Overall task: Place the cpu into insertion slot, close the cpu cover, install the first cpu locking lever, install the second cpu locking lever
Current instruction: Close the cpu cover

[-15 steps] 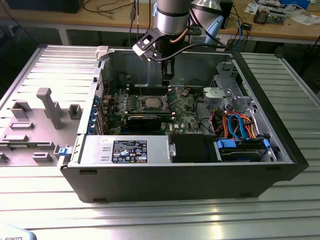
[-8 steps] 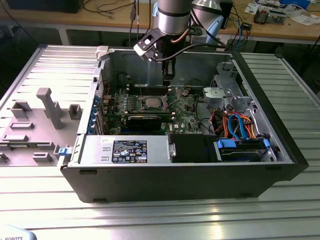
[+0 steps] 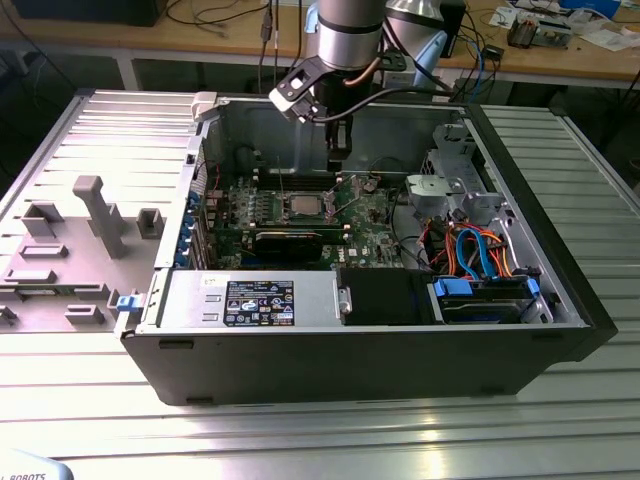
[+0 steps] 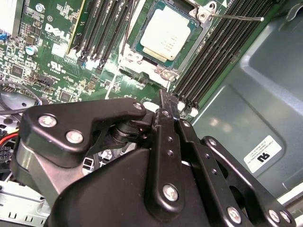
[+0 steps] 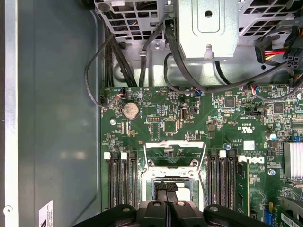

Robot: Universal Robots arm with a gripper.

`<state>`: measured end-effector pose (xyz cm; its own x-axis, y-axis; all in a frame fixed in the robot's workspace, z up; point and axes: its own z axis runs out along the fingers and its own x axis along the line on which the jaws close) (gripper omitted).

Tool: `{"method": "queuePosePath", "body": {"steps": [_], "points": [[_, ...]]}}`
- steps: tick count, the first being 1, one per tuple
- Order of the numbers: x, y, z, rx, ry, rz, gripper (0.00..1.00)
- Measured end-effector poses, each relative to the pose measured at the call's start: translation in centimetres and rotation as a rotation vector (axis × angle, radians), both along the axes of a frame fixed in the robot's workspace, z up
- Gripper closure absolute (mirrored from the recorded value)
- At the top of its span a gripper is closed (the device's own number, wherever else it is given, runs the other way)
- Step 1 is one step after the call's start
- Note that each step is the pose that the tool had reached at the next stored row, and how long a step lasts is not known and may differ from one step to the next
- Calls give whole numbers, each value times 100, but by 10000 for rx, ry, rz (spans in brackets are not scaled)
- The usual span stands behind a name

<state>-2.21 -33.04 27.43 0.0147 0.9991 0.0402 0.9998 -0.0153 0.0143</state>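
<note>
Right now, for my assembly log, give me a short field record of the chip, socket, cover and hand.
chip: pale silver-grey square cpu, seated flat in the socket
socket: square dark insertion slot with silvery rim, on the green circuit board
cover: thin silvery frame-shaped cpu cover, swung up open, chip uncovered
hand: black hand, fingers shut, holding nothing, near the socket, clear of the chip

A ribbed silver metal table [image 3: 320, 440] carries an open black computer case [image 3: 350, 360]. A grey plate of blocks [image 3: 80, 230] lies touching the case, on the exterior view's left.
</note>
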Motion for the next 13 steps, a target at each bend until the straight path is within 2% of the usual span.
{"method": "queuePosePath", "body": {"steps": [13], "points": [[13, 0, -1, 2, -1, 3, 89]]}}
